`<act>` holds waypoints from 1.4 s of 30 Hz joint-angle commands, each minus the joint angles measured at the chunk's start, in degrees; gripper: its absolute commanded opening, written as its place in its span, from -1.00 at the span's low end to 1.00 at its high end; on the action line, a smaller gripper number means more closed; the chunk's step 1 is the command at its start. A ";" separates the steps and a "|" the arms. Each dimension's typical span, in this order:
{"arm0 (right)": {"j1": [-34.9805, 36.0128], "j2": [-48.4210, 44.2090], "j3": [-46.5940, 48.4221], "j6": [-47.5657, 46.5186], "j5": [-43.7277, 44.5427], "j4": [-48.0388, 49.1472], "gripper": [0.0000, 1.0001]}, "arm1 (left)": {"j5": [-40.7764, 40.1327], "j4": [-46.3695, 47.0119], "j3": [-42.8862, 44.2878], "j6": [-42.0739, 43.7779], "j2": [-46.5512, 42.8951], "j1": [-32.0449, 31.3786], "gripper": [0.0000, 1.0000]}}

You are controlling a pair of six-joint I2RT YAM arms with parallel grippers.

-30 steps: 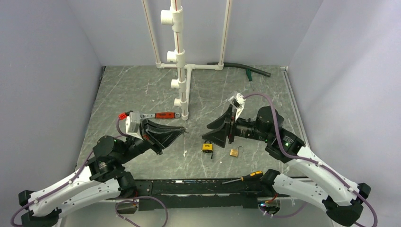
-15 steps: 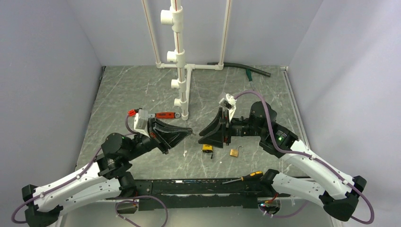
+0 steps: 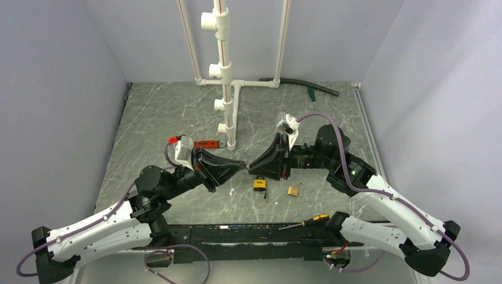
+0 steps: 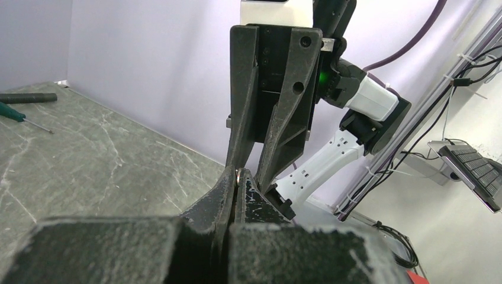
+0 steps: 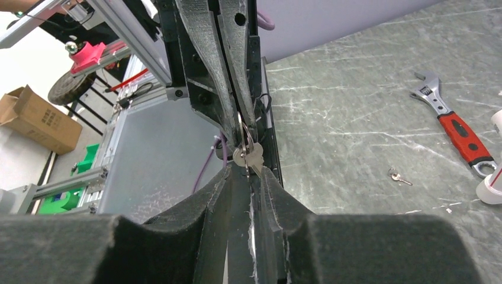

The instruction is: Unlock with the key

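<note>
The key (image 5: pixel 248 157), a small silver bunch on a ring, hangs in the air between both grippers' tips; in the top view (image 3: pixel 247 167) it is barely visible. My left gripper (image 3: pixel 243 166) is shut on its ring end, where a metal glint (image 4: pixel 238 174) shows at the tips of my left gripper (image 4: pixel 238 178). My right gripper (image 3: pixel 251 169) meets it tip to tip. In its wrist view my right gripper (image 5: pixel 247 176) has the fingers closing to a thin slit around the blade. The yellow-and-black padlock (image 3: pixel 259 184) lies on the table just below.
A brass padlock (image 3: pixel 293 190) with its shackle open lies right of the yellow one. A screwdriver (image 3: pixel 305 222) lies at the near edge. A red-handled wrench (image 3: pixel 204 143), a white pipe frame (image 3: pixel 227 89) and a tiny pale metal piece (image 3: pixel 231 190) are nearby.
My left gripper moved right with the key. My right gripper, wide open before, moved left to meet it and is closing its fingers around the key.
</note>
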 commanded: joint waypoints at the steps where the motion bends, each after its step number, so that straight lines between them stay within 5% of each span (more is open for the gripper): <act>1: 0.29 0.26 2.47 -1.08 0.58 1.34 -0.51 | 1.03 4.73 -0.56 -1.58 0.55 0.13 -1.00; 11: 0.81 1.38 2.91 -1.08 0.78 1.30 -0.76 | 0.58 6.91 -1.29 -2.21 2.03 0.13 -1.00; 14: 0.90 1.43 2.88 -1.42 0.81 1.25 -1.00 | 0.30 7.12 -1.49 -2.32 2.30 0.13 -1.00; 20: 0.95 0.43 2.00 -1.34 2.43 1.34 -1.00 | -0.58 7.25 -2.39 -2.88 2.12 0.13 -0.96; 25: 0.90 1.35 4.35 -3.60 6.53 -6.01 -1.00 | -2.20 3.09 -2.55 -2.83 0.21 0.13 -0.03; 27: 0.90 2.53 5.71 -3.56 7.57 -8.54 -1.00 | -2.09 1.66 -2.47 -2.35 -0.47 0.13 0.18; 35: 1.01 4.00 6.14 0.46 7.38 -9.98 -1.00 | -1.75 -4.41 -0.52 0.13 -1.66 0.13 0.31; 42: 0.57 11.75 18.98 8.87 11.72 -25.11 -1.00 | -6.72 -21.76 5.19 13.75 -7.15 0.12 0.60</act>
